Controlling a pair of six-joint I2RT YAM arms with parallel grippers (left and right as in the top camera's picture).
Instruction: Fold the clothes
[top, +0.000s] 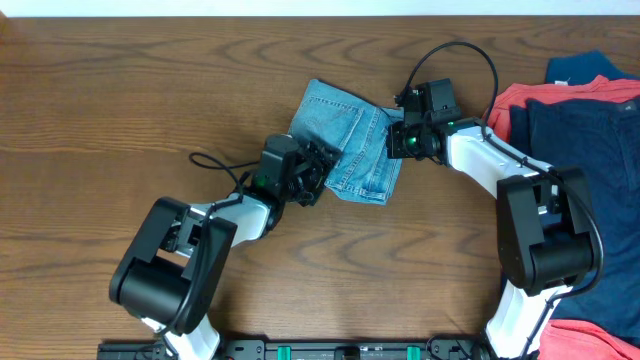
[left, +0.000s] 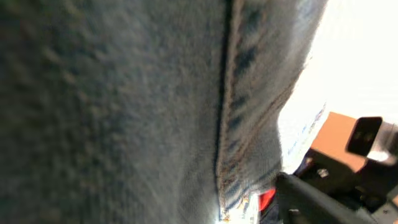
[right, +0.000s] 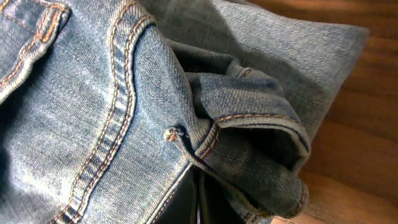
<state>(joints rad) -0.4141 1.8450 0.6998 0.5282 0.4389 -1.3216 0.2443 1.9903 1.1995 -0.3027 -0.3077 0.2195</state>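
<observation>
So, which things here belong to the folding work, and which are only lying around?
For the job:
light blue jeans
pile of navy, coral-red and teal garments

Only lying around:
black rail with green parts, at the near edge

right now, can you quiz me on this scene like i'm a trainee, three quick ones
1. True or false: the jeans lie on the navy garment.
2. The left gripper and right gripper: which are at the jeans? A left only, B right only, C both.
3. Fill in: the navy garment lies on a ___ one.
Key: 1 false; 2 C; 3 coral-red.
</observation>
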